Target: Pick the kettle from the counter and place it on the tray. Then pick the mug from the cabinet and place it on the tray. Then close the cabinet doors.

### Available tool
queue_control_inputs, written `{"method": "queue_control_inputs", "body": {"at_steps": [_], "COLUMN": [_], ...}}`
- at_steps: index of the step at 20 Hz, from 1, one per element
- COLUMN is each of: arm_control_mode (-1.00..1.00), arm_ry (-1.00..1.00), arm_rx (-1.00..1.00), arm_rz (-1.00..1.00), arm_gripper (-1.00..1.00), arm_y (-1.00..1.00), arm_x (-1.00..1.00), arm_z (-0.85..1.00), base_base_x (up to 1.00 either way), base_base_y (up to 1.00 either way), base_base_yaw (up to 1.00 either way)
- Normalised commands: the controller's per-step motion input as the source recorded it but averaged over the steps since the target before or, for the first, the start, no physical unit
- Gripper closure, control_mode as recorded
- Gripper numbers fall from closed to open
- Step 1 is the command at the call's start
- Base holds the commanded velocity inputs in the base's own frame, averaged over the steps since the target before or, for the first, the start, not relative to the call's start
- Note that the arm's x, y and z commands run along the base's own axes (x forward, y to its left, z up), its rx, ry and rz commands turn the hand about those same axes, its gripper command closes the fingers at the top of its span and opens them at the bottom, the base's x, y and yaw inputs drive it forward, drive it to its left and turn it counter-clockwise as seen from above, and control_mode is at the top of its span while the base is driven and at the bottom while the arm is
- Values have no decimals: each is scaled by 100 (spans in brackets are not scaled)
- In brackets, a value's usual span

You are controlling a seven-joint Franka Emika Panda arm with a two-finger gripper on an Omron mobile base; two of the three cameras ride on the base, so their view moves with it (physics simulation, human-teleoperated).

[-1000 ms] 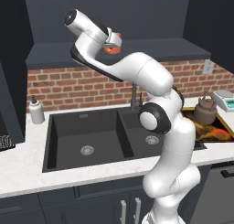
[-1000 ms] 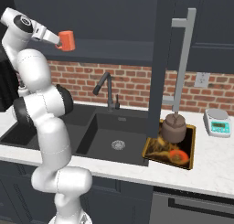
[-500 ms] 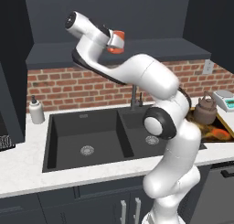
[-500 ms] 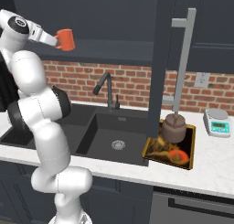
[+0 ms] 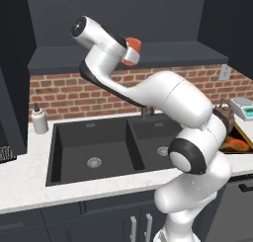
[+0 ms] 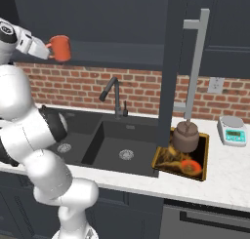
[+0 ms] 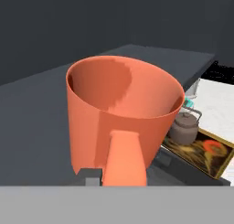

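Carried rightward since before, bright orange mug [image 6: 60, 48] sits clenched by its handle in tool [image 6: 48, 47].

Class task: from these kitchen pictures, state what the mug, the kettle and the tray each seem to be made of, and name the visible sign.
Mug: probably glazed ceramic or plastic; uniform matte orange, thin wall, no shine.
Kettle: likely brushed metal; dull brownish-grey body with a soft sheen and a thin arched handle.
Tray: possibly lacquered wood or painted metal; golden-brown patterned floor inside a gold raised rim. The rendering leaves all three open.
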Motion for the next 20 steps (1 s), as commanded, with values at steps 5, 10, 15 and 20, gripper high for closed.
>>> {"method": "queue_control_inputs", "body": {"at_steps": [5, 10, 15, 20], "arm_control_mode": [-100, -100, -100, -100], "arm_ry": [1, 2, 3, 15], "arm_rx": [11, 6, 0, 0], "arm_rz": [0, -2, -7, -8], "arm_gripper": [100, 100, 100, 100], "arm_y": [-12, -31, -44, -48], "arm_x": [-77, -84, -86, -74], "arm_z": [1, 0, -2, -6], "base_base_x": [0, 0, 0, 0], "base_base_y": [0, 0, 0, 0], "base_base_yaw": [0, 0, 0, 0]}}
